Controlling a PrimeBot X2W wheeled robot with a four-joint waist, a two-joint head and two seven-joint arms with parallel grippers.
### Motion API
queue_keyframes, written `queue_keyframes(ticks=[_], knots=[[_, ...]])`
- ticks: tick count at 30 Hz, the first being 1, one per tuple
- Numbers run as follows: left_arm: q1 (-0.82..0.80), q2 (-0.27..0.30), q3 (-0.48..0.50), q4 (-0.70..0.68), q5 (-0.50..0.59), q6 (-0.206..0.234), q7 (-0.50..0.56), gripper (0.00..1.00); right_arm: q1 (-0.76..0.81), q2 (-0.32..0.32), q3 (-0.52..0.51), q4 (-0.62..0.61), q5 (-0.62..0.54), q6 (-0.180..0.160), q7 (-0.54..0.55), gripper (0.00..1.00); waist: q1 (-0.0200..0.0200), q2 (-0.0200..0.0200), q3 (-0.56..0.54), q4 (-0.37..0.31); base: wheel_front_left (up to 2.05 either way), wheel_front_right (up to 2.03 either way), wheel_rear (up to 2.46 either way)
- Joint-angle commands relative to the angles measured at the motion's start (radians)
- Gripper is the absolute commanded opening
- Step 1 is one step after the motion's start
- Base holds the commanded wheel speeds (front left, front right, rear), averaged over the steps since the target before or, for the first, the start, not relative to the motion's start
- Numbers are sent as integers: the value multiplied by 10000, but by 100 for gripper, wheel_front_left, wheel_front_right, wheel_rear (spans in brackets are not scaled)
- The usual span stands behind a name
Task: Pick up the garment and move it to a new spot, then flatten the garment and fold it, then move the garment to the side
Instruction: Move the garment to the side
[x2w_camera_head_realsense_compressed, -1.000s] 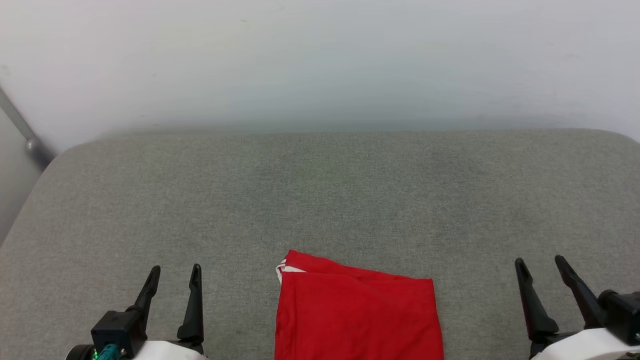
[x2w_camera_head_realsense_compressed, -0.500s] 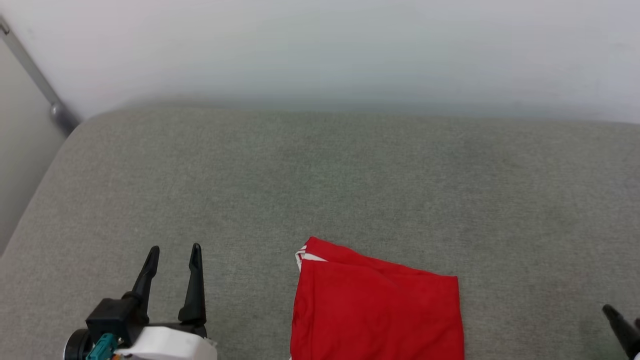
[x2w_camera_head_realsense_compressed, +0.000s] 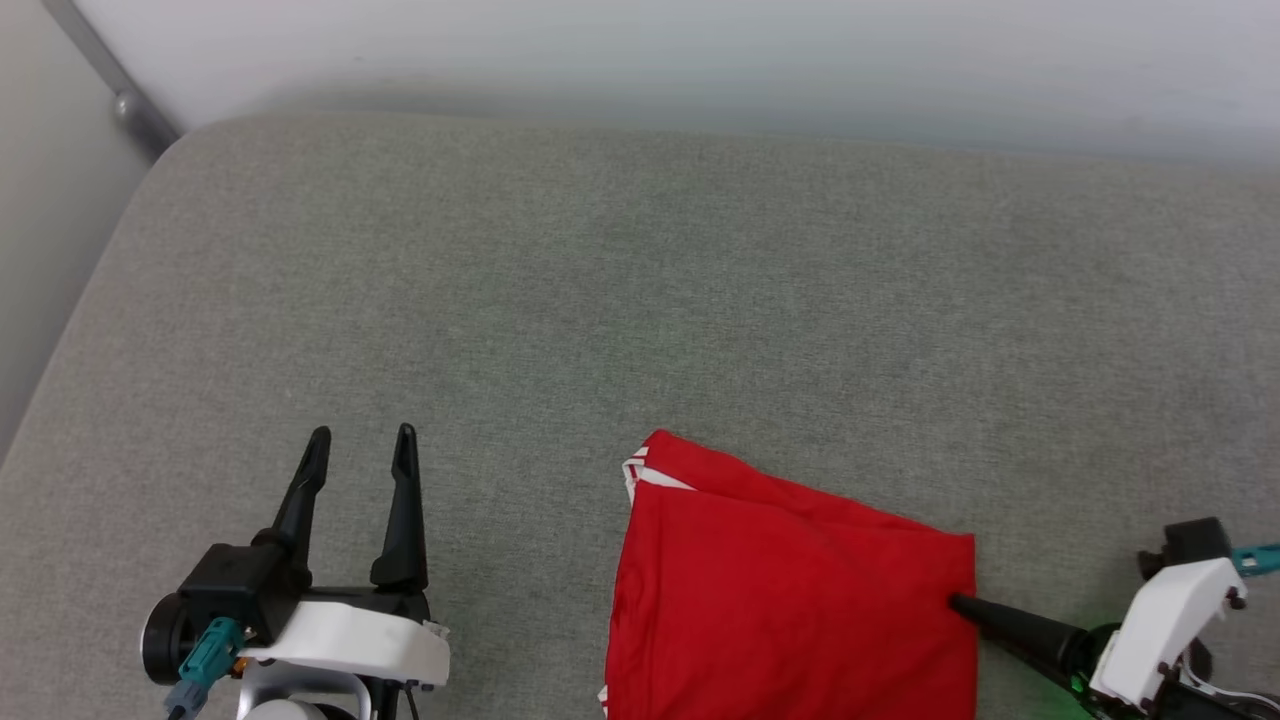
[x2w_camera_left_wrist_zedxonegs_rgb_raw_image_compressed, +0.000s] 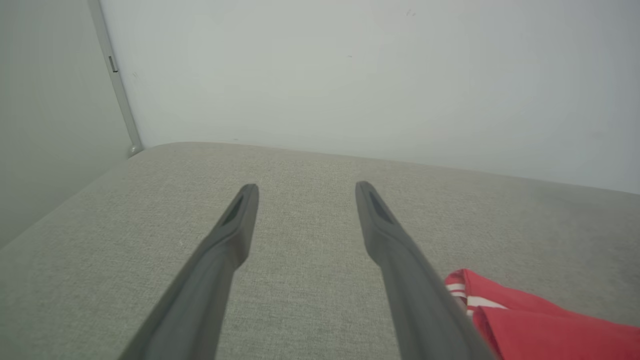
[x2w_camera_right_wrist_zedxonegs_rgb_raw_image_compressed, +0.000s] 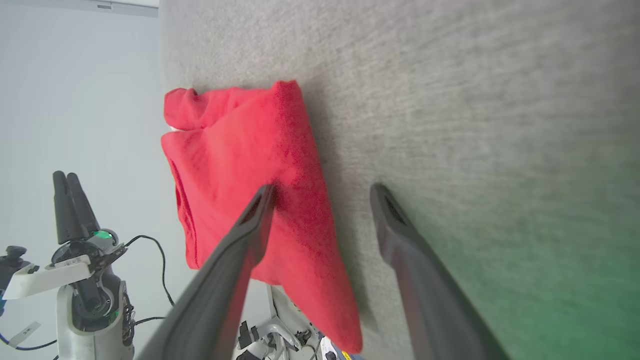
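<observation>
The garment (x2w_camera_head_realsense_compressed: 790, 600) lies folded into a red rectangle near the front of the grey cushion (x2w_camera_head_realsense_compressed: 640, 280), with a bit of white striped trim at its far left corner. My right gripper (x2w_camera_head_realsense_compressed: 955, 603) is turned sideways and points left at the garment's right edge. In the right wrist view this gripper (x2w_camera_right_wrist_zedxonegs_rgb_raw_image_compressed: 322, 189) is open, one finger in front of the garment (x2w_camera_right_wrist_zedxonegs_rgb_raw_image_compressed: 240, 150) and the other over bare cushion. My left gripper (x2w_camera_head_realsense_compressed: 362, 435) stands open and empty to the garment's left. In the left wrist view, my left gripper (x2w_camera_left_wrist_zedxonegs_rgb_raw_image_compressed: 305, 186) is open, with the garment (x2w_camera_left_wrist_zedxonegs_rgb_raw_image_compressed: 525, 320) at lower right.
A pale wall (x2w_camera_head_realsense_compressed: 700, 50) rises behind the cushion, and a grey metal bar (x2w_camera_head_realsense_compressed: 110, 80) slants at the far left corner. The cushion's left edge (x2w_camera_head_realsense_compressed: 60, 340) meets a pale side wall well beyond the left arm. The right wrist view also shows the left gripper (x2w_camera_right_wrist_zedxonegs_rgb_raw_image_compressed: 70, 180).
The head camera has tilted down and turned, shifting the whole picture. My right gripper has swung from upright to sideways and come in against the garment's right edge. The garment has kept its shape.
</observation>
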Motion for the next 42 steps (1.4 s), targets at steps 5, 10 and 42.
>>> queue_keyframes(ticks=[5,10,42], knots=[[-285,-51,-40,179,147,-207,-66,100,-80,165,991,998,734,-17,224,80,0,0,116,231,0,0,0],[-251,-77,-15,254,182,-206,-59,100,-245,173,1476,1054,978,-14,-102,0,0,0,-11,203,0,0,0],[-2526,405,-47,-936,1264,-834,355,100,-3858,-3150,2485,1267,-4579,-9,-3190,0,0,0,3049,-4760,0,0,0]])
